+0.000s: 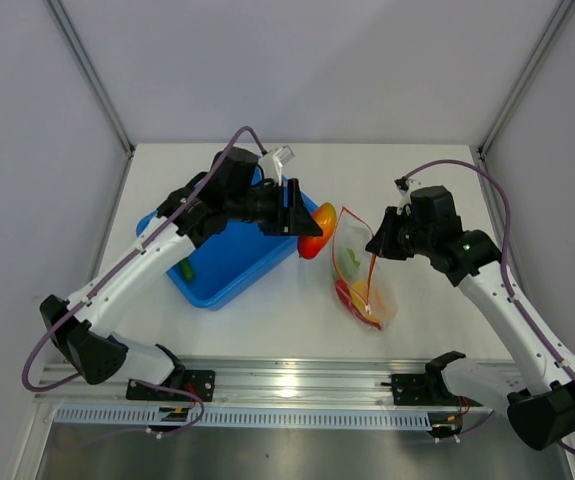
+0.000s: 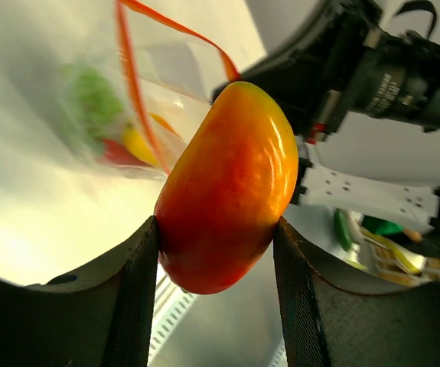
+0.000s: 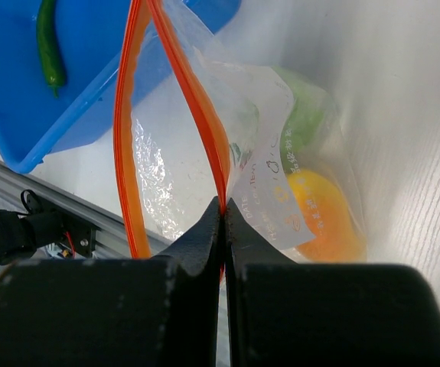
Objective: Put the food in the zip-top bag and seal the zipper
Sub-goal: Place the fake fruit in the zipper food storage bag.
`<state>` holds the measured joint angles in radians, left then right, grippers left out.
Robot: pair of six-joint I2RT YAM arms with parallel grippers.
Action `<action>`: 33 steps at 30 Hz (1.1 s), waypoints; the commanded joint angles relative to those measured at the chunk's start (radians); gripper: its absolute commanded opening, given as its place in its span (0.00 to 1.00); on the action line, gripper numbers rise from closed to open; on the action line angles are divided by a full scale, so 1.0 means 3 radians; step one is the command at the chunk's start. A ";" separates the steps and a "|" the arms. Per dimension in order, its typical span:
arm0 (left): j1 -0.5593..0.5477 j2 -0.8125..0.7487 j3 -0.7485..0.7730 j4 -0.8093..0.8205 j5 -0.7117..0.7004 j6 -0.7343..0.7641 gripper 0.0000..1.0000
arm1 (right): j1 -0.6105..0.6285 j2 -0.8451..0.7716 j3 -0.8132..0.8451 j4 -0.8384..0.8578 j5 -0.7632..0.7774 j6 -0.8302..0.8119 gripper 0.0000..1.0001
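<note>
A: Presently logged as which step?

B: Logged as loading, not sealing. Judged part done: seen through the zip-top bag [image 1: 359, 278], right of centre in the top view, a yellow-orange piece [image 3: 323, 210] and a green leafy piece [image 3: 302, 115]; also something red low in the pouch, too blurred to name. Not yet bagged: a red-orange oval fruit [image 2: 227, 183] and a green pepper [image 3: 49, 46], the latter lying in the blue tray [image 1: 222, 280] at upper left of the right wrist view.

A: State of the end effectors?

B: Found the left gripper [image 2: 218, 256] clamped on the fruit, one finger to each side, holding it up just left of the bag in the top view; contact with the bag not determinable. Found the right gripper [image 3: 224, 222] pressed together on one lip of the zipper [image 3: 122, 115], lifting that lip and leaving the mouth agape.

A: Called for next?

B: Judged: carry the fruit through the gap between the two orange strands; release only once well inside. Hold the right pinch firm throughout, for risk of the lip slipping and the mouth collapsing. Thereafter fetch the pepper, then press the strands together along their whole length.

A: Appearance of the bag?

B: Clear, crinkled, small white print on one panel; resting on the table [image 1: 267, 320], mouth turned toward the fruit. Fruit glossy, red-orange shading to yellow-green at the tip; judged slippery and wide for the opening.
</note>
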<state>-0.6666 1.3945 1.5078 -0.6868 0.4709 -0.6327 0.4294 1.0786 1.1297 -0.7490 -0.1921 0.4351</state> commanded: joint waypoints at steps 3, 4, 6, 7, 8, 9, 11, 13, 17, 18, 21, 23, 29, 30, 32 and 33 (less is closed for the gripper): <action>-0.0079 0.0178 0.0149 0.0035 0.0623 -0.0396 0.01 | 0.0046 -0.0031 0.0151 0.0150 -0.0014 -0.0049 0.00; -0.0079 0.0260 0.0174 -0.0006 0.0685 -0.0427 0.01 | 0.0057 -0.0037 0.0156 0.0155 0.0006 -0.0049 0.00; -0.0099 0.0327 0.0189 -0.0174 0.0726 -0.0448 0.01 | 0.0077 -0.0047 0.0161 0.0190 0.0021 -0.0044 0.00; -0.0099 0.0352 0.0200 -0.0221 0.0731 -0.0453 0.00 | 0.0097 -0.0062 0.0161 0.0201 0.0032 -0.0039 0.00; -0.0104 0.0408 0.0190 -0.0246 0.0736 -0.0468 0.01 | 0.0103 -0.0067 0.0161 0.0206 0.0027 -0.0034 0.00; -0.0110 0.0439 0.0179 -0.0272 0.0736 -0.0493 0.01 | 0.0113 -0.0072 0.0161 0.0216 0.0032 -0.0029 0.00; -0.0110 0.0541 0.0240 -0.0486 0.0599 -0.0519 0.01 | 0.0149 -0.0088 0.0166 0.0221 0.0032 -0.0019 0.00; -0.0120 0.0603 0.0282 -0.0635 0.0537 -0.0570 0.00 | 0.0184 -0.0123 0.0176 0.0221 0.0032 -0.0024 0.00; -0.0120 0.0777 0.0404 -0.0783 0.0578 -0.0642 0.00 | 0.0261 -0.0200 0.0166 0.0211 0.0078 -0.0019 0.00; -0.0120 0.0822 0.0460 -0.0794 0.0593 -0.0688 0.01 | 0.0292 -0.0215 0.0161 0.0196 0.0113 -0.0019 0.00; -0.0125 0.0889 0.0522 -0.0789 0.0624 -0.0836 0.01 | 0.0353 -0.0256 0.0120 0.0196 0.0144 -0.0024 0.00; -0.0135 0.0915 0.0568 -0.0814 0.0619 -0.0918 0.01 | 0.0389 -0.0272 0.0095 0.0196 0.0154 -0.0029 0.00; -0.0135 0.0946 0.0665 -0.0907 0.0527 -0.1081 0.01 | 0.0517 -0.0282 0.0090 0.0211 0.0211 -0.0044 0.00; -0.0135 0.0930 0.0670 -0.0871 0.0511 -0.1102 0.01 | 0.0527 -0.0277 0.0085 0.0211 0.0206 -0.0044 0.00; -0.0140 0.0915 0.0696 -0.0845 0.0455 -0.1153 0.00 | 0.0543 -0.0267 0.0090 0.0221 0.0190 -0.0044 0.00; -0.0135 0.0925 0.0716 -0.0845 0.0455 -0.1169 0.01 | 0.0543 -0.0272 0.0095 0.0226 0.0185 -0.0029 0.00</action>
<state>-0.7002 1.6836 1.6695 -0.9463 0.6212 -0.9268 0.5842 1.0130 1.1347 -0.7273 -0.1467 0.4328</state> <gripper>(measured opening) 0.560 0.006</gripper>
